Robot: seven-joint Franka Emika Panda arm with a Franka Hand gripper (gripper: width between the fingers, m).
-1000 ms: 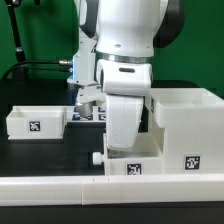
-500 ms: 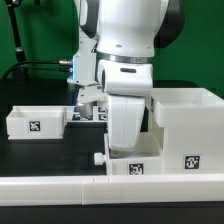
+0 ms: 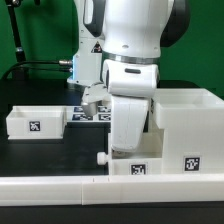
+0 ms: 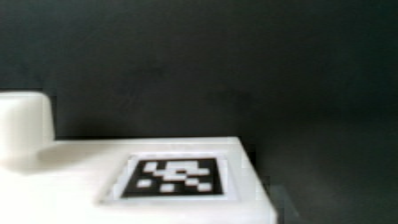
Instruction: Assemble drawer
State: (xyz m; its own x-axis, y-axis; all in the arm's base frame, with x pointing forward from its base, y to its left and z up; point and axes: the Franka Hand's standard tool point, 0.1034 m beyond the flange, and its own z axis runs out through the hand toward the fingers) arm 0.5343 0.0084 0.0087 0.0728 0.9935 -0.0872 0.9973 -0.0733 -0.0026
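The tall white drawer housing [image 3: 186, 124] stands at the exterior view's right, with a tag on its front. One shallow tray [image 3: 34, 122] with a tag sits at the left. A second tray [image 3: 137, 168] with a side knob [image 3: 101, 157] sits under the arm [image 3: 132, 100], close against the housing's left side. My gripper's fingers are hidden behind the arm's wrist body. The wrist view shows no fingers, only a white tagged surface [image 4: 175, 176] close below and a white upright part [image 4: 22, 125].
A low white rail [image 3: 60, 188] with no tag runs along the front of the black table. The marker board [image 3: 88, 115] lies behind the arm between the left tray and the housing. A green wall is behind.
The arm and the tray under it have shifted a little toward the exterior view's right, toward the housing. The left tray and the housing have not moved.
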